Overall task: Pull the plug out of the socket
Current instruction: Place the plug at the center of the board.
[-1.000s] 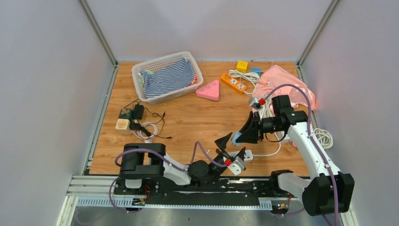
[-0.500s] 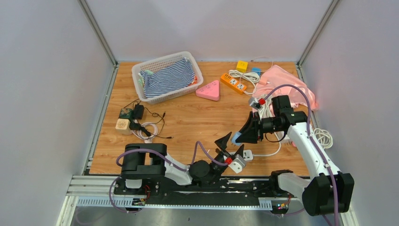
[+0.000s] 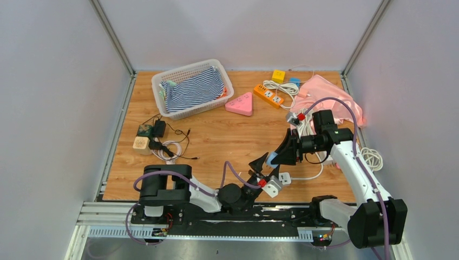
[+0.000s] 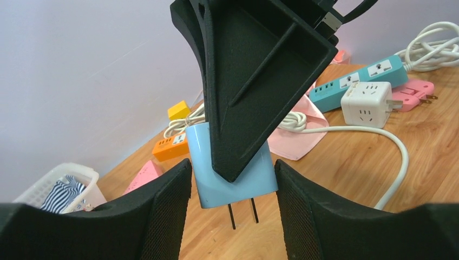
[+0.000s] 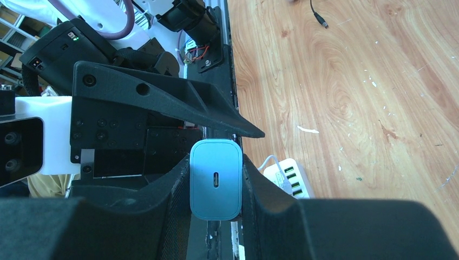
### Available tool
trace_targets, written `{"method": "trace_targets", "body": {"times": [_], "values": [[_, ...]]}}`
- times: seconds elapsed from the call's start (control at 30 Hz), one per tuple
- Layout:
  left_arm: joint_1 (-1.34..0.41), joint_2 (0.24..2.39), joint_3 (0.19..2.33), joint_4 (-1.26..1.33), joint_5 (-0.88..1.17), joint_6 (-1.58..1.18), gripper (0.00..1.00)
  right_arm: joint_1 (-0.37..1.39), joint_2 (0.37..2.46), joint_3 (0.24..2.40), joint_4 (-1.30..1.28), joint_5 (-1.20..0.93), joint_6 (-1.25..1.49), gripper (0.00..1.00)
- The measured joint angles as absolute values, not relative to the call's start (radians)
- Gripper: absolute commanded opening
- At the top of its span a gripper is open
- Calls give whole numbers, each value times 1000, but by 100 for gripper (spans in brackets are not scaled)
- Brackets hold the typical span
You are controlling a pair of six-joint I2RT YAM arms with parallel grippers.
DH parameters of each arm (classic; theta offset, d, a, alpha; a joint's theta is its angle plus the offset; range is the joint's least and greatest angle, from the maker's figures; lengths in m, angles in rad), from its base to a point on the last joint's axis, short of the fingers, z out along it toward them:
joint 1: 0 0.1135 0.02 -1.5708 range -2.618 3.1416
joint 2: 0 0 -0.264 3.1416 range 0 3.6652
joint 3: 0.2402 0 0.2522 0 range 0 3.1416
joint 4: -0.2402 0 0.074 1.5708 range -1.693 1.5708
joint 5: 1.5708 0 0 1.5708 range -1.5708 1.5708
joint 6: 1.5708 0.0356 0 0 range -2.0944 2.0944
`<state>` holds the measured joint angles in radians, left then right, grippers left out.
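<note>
Your right gripper (image 5: 215, 184) is clamped on the pale blue plug (image 4: 201, 173) and holds it above the table's near side. Its prongs are bare, in no socket. Your left gripper (image 4: 233, 176) stands part-open astride it, fingers (image 4: 162, 216) at both flanks. Whether they press, I cannot tell. The plug's long axis runs along those fingers, prongs pointing into their throat. The white socket block (image 3: 284, 177) lies just near-right.

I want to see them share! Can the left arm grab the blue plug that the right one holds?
Probably yes. The blue plug sits right between the two sides of the left gripper, and the right gripper pinches its other faces, leaving those sides bare.
</note>
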<state>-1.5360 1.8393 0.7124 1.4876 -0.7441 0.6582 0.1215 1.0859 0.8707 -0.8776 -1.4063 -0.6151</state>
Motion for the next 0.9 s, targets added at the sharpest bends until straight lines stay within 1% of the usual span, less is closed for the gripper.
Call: {"method": "trace_targets", "body": {"times": [0.1, 0.23, 0.3, 0.4, 0.47, 0.5, 0.53, 0.6, 0.73, 0.77, 0.83, 0.9], "values": [[-1533, 1839, 712, 1487, -743, 649, 44, 121, 1086, 870, -875, -1407, -612, 0], [-1530, 1839, 712, 1486, -745, 638, 19, 121, 1086, 870, -860, -1410, -602, 0], [-1528, 1839, 712, 1486, -744, 636, 10, 121, 1086, 869, -857, -1409, -598, 0], [-1527, 1839, 712, 1486, -744, 632, 1, 117, 1087, 867, -854, -1410, -594, 0], [-1526, 1839, 710, 1486, -742, 628, 0, 117, 1088, 865, -853, -1410, -591, 0], [-1526, 1839, 708, 1486, -740, 625, 0, 117, 1089, 864, -853, -1410, -590, 3], [-1526, 1839, 707, 1486, -739, 623, 0, 117, 1091, 862, -852, -1410, -590, 13], [-1525, 1839, 703, 1486, -735, 617, 0, 117, 1092, 858, -850, -1410, -587, 31], [-1521, 1835, 693, 1486, -720, 608, 0, 117, 1092, 853, -849, -1410, -583, 54], [-1520, 1834, 690, 1486, -717, 604, 0, 117, 1091, 852, -849, -1411, -580, 59], [-1520, 1830, 684, 1486, -710, 593, 0, 117, 1091, 851, -849, -1410, -581, 64], [-1518, 1824, 675, 1486, -703, 586, 0, 117, 1091, 847, -848, -1410, -580, 67]]}}
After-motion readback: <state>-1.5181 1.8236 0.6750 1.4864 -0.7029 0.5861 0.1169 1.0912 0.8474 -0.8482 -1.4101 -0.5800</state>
